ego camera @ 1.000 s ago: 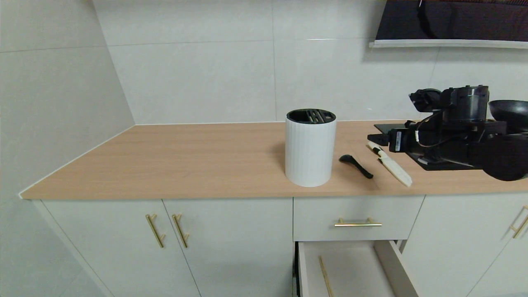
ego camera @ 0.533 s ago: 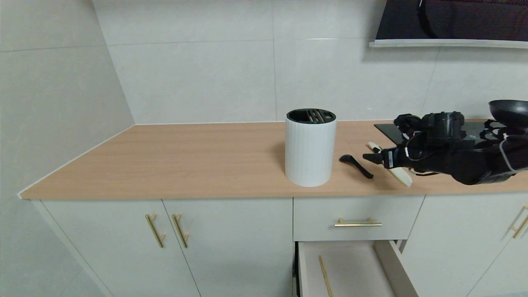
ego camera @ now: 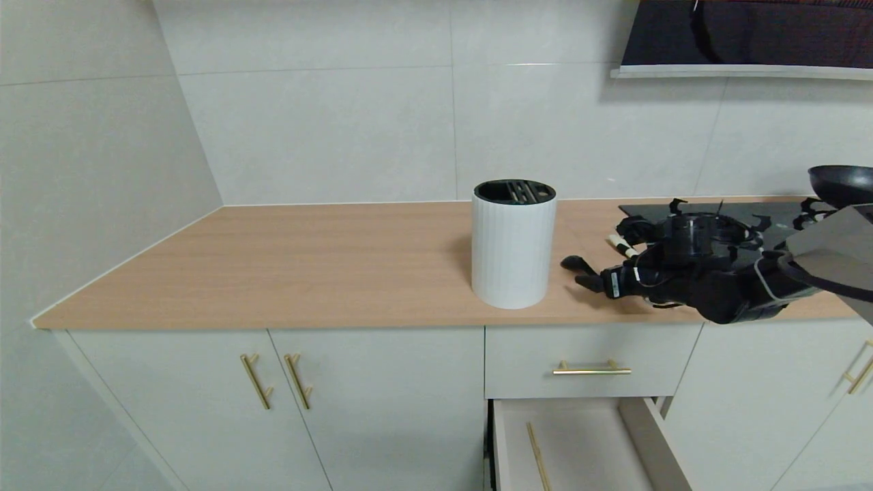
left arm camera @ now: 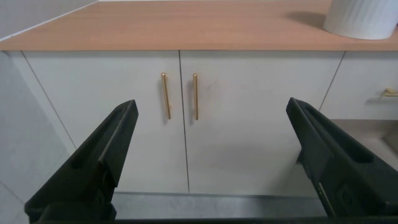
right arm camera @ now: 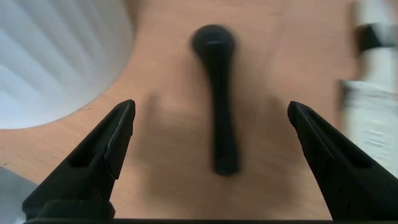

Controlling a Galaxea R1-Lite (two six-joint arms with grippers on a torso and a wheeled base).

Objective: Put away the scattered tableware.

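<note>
Since a second ago the right arm has come down from above the hob and swung toward the holder, so the right gripper (ego camera: 592, 281) now sits low over the black spoon (ego camera: 575, 262), covering its handle in the head view.

That spoon (right arm camera: 217, 93) is all matte black, with a small rounded bowl and a straight, slim handle. It lies flat on the wooden surface (ego camera: 307, 266), just beside the white ribbed holder (ego camera: 513, 252), with its bowl pointing toward the wall.

In the right wrist view the right gripper (right arm camera: 214, 162) is spread wide, one finger on either side of the spoon's handle and neither touching it. The holder (right arm camera: 56, 56) is a tall cylinder with a dark slotted top.

On the spoon's other side lies a white knife (right arm camera: 373, 81) with a black band on its handle. Only its handle end (ego camera: 619, 243) shows past the arm in the head view.

Farther right are the black hob (ego camera: 723, 211) and a dark pan (ego camera: 842, 183). Below the surface, a drawer (ego camera: 641, 436) stands pulled out with a thin pale stick (ego camera: 539, 457) inside.

The left gripper (left arm camera: 211, 162) is spread wide, holding nothing, and faces the cabinet doors (left arm camera: 249, 124) with gold handles.
</note>
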